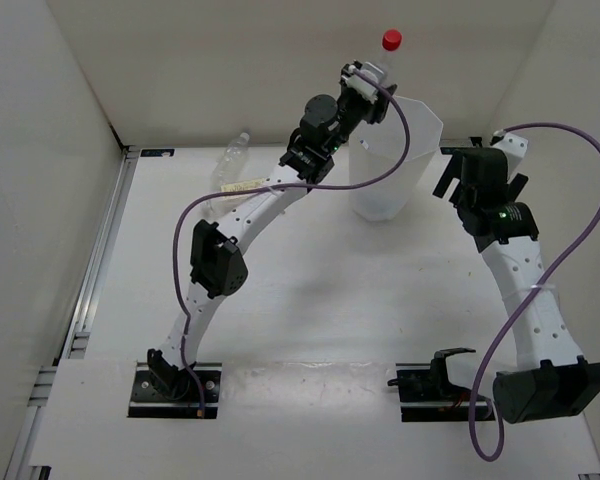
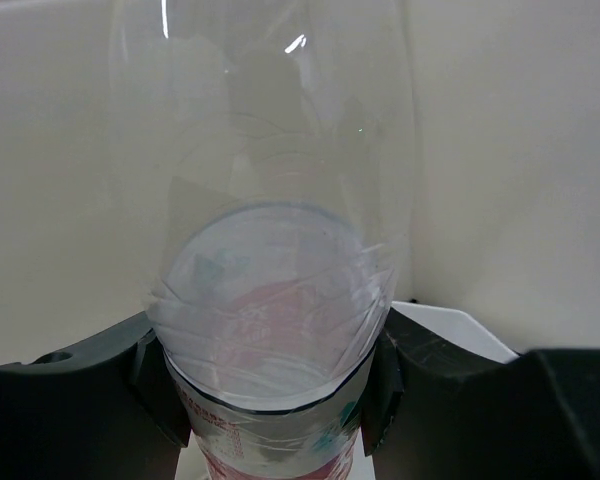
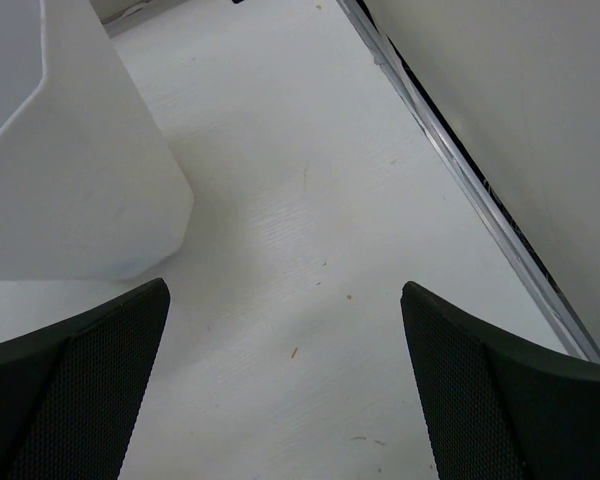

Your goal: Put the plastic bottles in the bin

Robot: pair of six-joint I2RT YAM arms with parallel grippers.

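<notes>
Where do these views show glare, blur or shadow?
Left wrist view: the red-labelled bottle fills the frame, soft, with white glints near the top. Right wrist view: the bin casts a faint shadow on the table. Top view: even light, sharp.

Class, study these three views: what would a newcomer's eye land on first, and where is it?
The red-capped bottle stands out most, held high in the left tool by the far rim of the translucent bin. The right tool hangs wide open just right of the bin. Another clear bottle lies behind the left arm.
</notes>
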